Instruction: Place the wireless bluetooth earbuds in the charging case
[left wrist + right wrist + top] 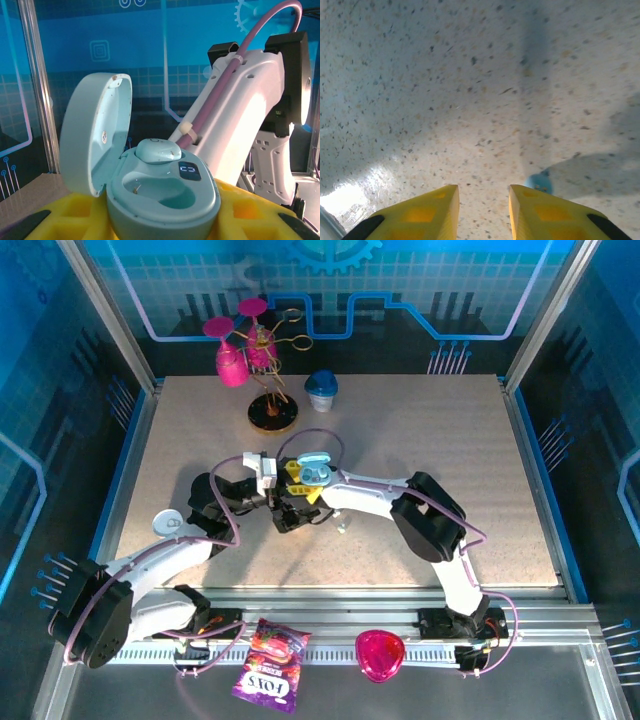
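Speckled surface (450, 460) underneath. Left claw (162, 227) clamped on charging case (165, 200), raised mid-surface, sockets up, long axis running away from wrist camera. Lid (95, 135) stands open at left. Right claw (483, 210) slightly parted, gripping nothing, low over surface. Seated earbud (158, 151) in far socket. Loose earbud (538, 182) on surface beside right fingertip.

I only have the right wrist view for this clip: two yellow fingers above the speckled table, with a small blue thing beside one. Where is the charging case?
Observer: The left tool has the charging case clamped, with its lid swung open and standing upright.
Operator: Is anything loaded in it yet?
Observer: One earbud is seated at the back of the case, and the front socket is empty.
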Robot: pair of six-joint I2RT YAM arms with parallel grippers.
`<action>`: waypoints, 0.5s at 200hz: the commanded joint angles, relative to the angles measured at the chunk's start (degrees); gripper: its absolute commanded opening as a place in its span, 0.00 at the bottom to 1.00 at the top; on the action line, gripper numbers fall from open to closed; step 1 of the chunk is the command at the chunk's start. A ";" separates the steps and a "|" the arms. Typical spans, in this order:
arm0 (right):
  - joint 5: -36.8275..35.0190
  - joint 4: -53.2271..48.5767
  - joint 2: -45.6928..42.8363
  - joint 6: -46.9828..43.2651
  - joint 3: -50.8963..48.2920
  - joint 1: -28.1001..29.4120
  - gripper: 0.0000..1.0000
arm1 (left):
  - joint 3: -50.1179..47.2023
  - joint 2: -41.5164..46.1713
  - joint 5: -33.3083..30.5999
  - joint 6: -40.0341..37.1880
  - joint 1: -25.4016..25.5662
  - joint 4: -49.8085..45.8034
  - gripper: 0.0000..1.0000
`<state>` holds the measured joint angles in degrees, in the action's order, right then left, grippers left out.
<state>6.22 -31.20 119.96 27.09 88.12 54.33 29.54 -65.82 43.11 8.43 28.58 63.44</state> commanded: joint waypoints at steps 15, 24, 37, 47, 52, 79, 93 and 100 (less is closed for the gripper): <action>-0.81 -3.53 1.73 0.17 2.06 1.31 0.31 | 1.90 0.56 0.52 -1.35 0.34 0.90 0.20; -1.47 -3.97 1.52 0.15 1.78 1.27 0.31 | 1.85 0.74 0.56 -1.40 0.37 0.88 0.20; -2.69 -4.80 1.09 0.18 1.36 1.22 0.31 | 1.75 1.01 0.47 -1.72 0.43 0.50 0.20; -3.50 -5.22 0.61 0.15 1.02 1.13 0.31 | 1.65 1.01 0.42 -1.75 0.42 0.45 0.21; -3.78 -5.34 0.42 0.07 0.85 1.03 0.31 | 1.66 1.03 0.41 -1.78 0.42 0.48 0.21; -5.25 -5.04 -0.99 -0.20 -0.09 0.96 0.32 | 1.57 0.92 0.45 -1.70 0.45 0.51 0.20; -6.18 -5.04 -1.38 0.02 -0.37 0.74 0.33 | 1.49 0.99 0.44 -1.74 0.50 0.46 0.20; -6.52 -4.86 -1.42 0.09 -0.56 0.65 0.33 | 1.49 0.98 0.47 -1.83 0.48 0.39 0.20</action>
<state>2.22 -34.57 120.55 27.11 88.44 55.42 29.54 -65.82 43.13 7.51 28.69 63.22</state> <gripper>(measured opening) 0.327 0.365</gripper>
